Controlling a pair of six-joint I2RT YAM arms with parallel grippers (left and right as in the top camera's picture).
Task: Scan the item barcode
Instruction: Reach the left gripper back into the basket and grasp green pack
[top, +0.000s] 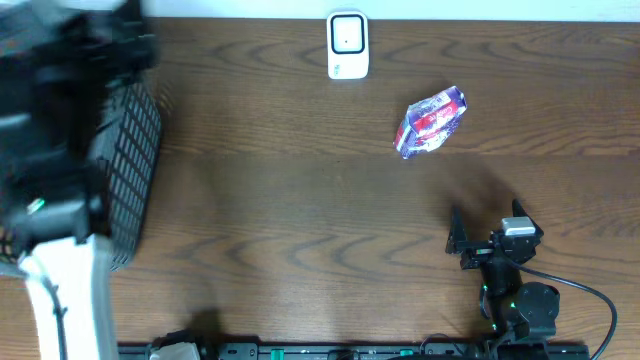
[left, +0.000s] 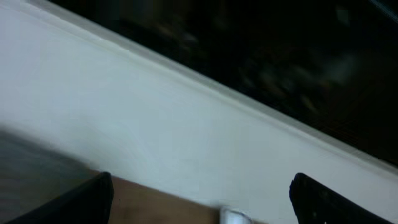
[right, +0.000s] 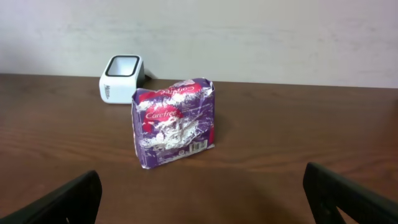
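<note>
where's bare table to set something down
Widest bare table: the middle, between the wire basket and the purple pack, in front of the scanner. Also the far right edge. Crowded at the left, around the basket.

Black right pincer (top: 485, 208), black cable (top: 600, 290)

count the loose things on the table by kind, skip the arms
white box-shaped plastic barcode scanner: 1
purple and red crinkly plastic packet: 1
black wire mesh basket: 1
total: 3
</note>
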